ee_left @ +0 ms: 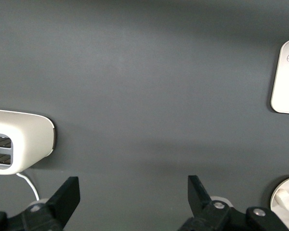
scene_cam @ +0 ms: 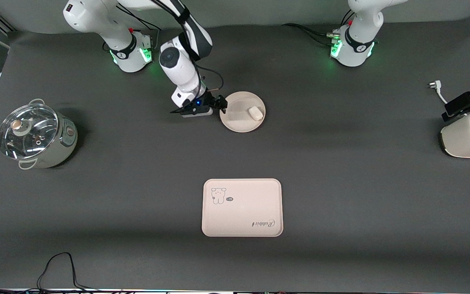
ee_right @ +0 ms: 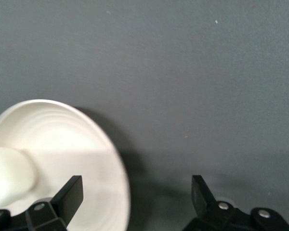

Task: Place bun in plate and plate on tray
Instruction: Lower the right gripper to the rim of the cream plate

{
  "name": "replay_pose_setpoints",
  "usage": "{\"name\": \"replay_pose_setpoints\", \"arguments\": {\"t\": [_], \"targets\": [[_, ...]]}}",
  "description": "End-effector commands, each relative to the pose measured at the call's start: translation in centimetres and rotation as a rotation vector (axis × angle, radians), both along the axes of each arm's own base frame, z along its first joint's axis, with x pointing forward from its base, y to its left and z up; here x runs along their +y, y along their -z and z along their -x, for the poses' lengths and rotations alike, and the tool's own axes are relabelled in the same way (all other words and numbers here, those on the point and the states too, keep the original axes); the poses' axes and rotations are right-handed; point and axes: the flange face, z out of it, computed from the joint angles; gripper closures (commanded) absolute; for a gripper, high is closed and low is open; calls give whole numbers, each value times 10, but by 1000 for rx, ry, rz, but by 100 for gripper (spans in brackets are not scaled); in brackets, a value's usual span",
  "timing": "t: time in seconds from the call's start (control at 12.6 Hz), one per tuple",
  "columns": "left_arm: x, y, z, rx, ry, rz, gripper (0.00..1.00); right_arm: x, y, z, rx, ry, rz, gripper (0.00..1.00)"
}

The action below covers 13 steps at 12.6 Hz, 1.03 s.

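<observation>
Hovering spread-fingered, the right gripper [scene_cam: 221, 103] straddles the rim of the plate [scene_cam: 235, 120] holding the bun [scene_cam: 255, 113].

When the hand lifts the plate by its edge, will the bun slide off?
Possibly. The bun is smooth and rounded, lying loose on the shallow plate, so a tilt could roll it. The raised rim may catch it. The right hand, open at the rim, should probably lift level.

The small white oblong bun [scene_cam: 255, 113] lies in the round cream-beige shallow plate [scene_cam: 237, 122] on the dark worktop, well apart from the empty cream-beige rectangular tray [scene_cam: 259, 204] with rabbit drawing, which sits nearer the front camera.
</observation>
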Motion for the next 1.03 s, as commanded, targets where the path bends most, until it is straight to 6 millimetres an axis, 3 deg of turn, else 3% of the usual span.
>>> {"name": "replay_pose_setpoints", "arguments": {"t": [0.0,0.24,0.55,0.95], "targets": [[-2,-7,0,-26,0,7,0,10,5,5,6,-19,-27,0],[-3,-8,0,-20,3,5,0,25,17,18,6,-45,-22,0],[-3,-11,1,-20,3,3,0,24,19,19,13,-35,-22,2],[3,-7,-3,-21,-6,9,0,24,21,18,19,-31,-21,62]]}}
